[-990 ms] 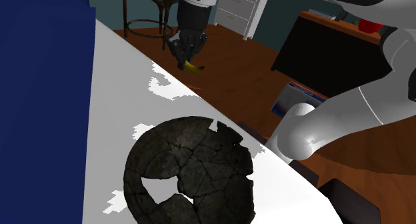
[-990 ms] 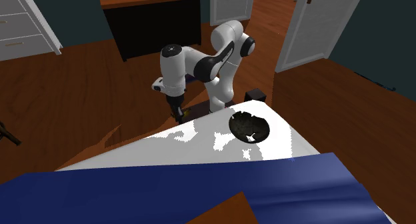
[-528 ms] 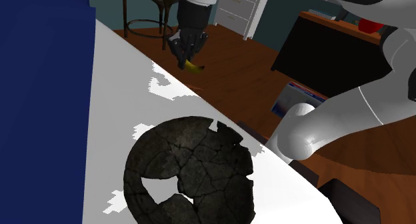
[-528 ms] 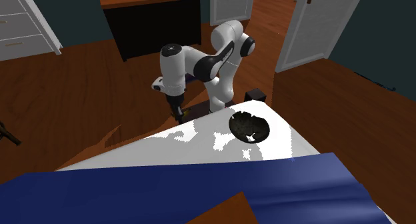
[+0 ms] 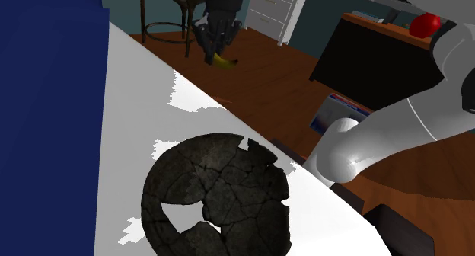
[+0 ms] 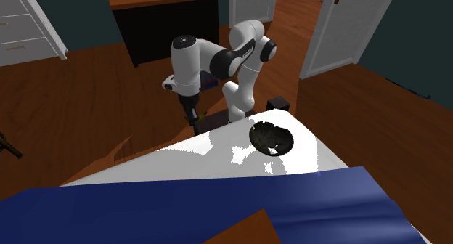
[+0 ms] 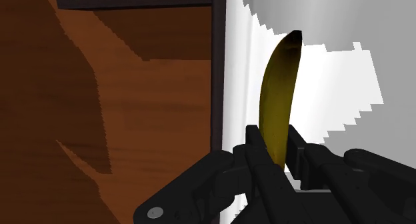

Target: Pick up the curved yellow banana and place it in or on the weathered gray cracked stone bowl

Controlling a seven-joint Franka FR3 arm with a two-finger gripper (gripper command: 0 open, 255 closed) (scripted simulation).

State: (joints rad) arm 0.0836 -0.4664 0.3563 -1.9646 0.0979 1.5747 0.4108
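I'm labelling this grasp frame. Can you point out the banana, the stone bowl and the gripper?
banana (image 7: 279, 89), wrist view, on its yellow middle beyond the fingers.
stone bowl (image 5: 228, 182), shoulder view, on its dark cracked surface.
gripper (image 7: 273, 137), wrist view, midway between the fingertips clasping the banana.

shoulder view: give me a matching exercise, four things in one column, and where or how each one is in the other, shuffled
1. banana
2. cracked bowl
3. pincer
4. red object

A. rests on the white surface
B. sits on the dark cabinet
C. shut on the fruit
D. yellow, clasped at one end

Pairs: 1-D, 2-A, 3-C, 4-B
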